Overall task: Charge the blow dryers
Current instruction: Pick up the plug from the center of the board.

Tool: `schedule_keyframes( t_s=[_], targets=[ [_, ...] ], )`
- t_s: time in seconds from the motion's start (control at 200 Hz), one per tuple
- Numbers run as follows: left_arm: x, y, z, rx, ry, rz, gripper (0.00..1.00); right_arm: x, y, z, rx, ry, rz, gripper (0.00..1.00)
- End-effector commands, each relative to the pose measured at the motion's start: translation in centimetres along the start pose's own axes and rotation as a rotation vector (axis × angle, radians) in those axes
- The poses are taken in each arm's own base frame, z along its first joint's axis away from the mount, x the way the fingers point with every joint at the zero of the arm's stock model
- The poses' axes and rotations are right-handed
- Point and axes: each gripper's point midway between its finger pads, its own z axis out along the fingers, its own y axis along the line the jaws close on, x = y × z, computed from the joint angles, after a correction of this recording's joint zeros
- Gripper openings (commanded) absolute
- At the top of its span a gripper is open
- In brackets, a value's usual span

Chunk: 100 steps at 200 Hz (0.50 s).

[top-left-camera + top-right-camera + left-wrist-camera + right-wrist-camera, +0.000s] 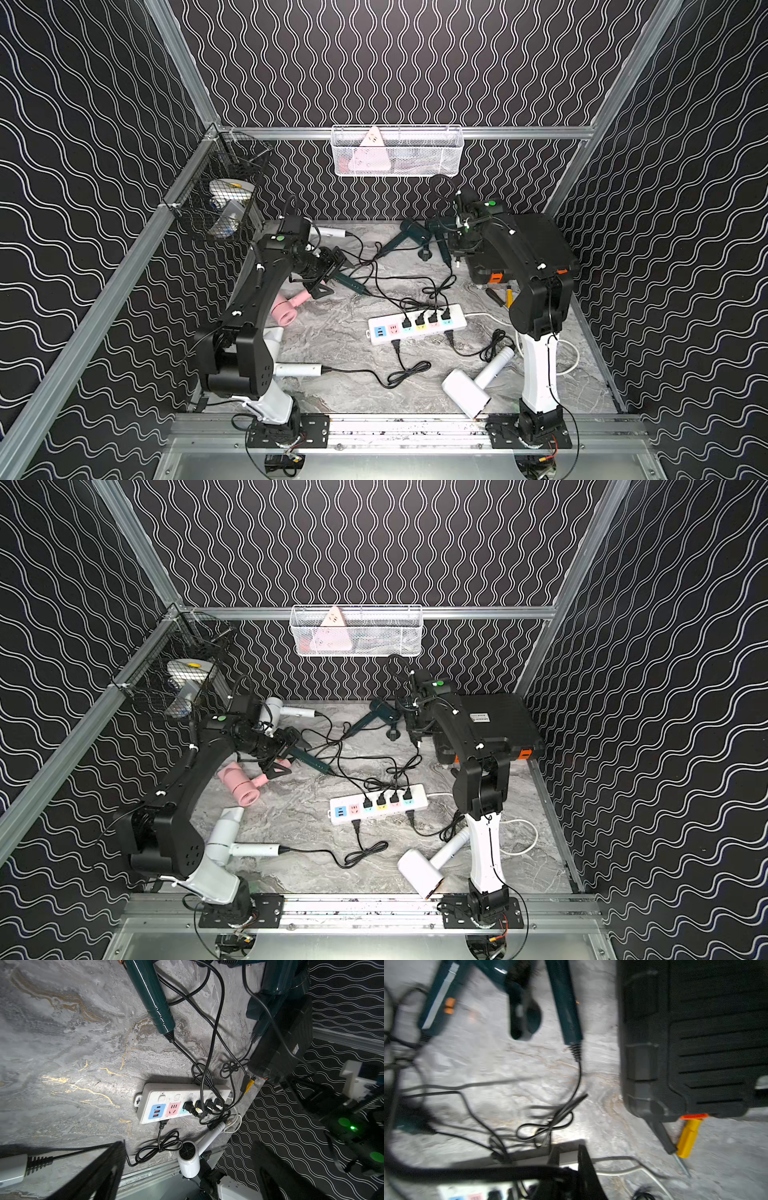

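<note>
Top views: white basket (432,160) holds pink wedge (368,158).

The table (62,1043) is showing a grey marble-look surface with gold veins. The dark teal blow dryer (153,1001) is gleaming as glossy plastic. The white power strip (166,1093) is looking like smooth plastic; the black case (716,1043) is showing matt ribbed plastic.

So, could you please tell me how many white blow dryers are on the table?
3: a back-left dryer behind the left arm; a front-left dryer beside that arm's base; a front-right dryer by the right arm's base. The arms may hide more.
</note>
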Motion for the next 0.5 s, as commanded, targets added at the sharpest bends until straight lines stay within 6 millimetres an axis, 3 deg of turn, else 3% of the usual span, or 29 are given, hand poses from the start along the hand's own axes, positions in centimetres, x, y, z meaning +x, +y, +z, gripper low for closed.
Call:
schedule_keyframes(
  t_s=[0.0,0.2,0.405,0.445,0.46,0.495],
  targets=[
    [0.5,-0.3,-1.3,0.021,-0.049,0.007,0.98,1.4,5.1,-1.8,-0.249,0.083,0.1,0.0],
    [2.7,-0.9,-2.9,0.073,-0.168,0.097,0.95,3.4,11.6,-5.2,-0.505,0.156,0.17,0.0],
    [7.2,-2.0,-1.9,0.12,-0.243,0.261,0.93,7.4,16.5,-7.9,-0.588,0.205,0.131,0.0],
    [8.0,-2.3,-1.7,0.138,-0.256,0.303,0.93,8.2,17.2,-7.6,-0.586,0.218,0.129,0.0],
    [8.3,-2.5,-1.7,0.148,-0.261,0.321,0.93,8.5,17.5,-8.8,-0.603,0.202,0.12,0.0],
    [8.9,-2.6,-1.7,0.16,-0.278,0.358,0.93,9.1,18.2,-9.2,-0.619,0.204,0.117,0.0]
  ],
)
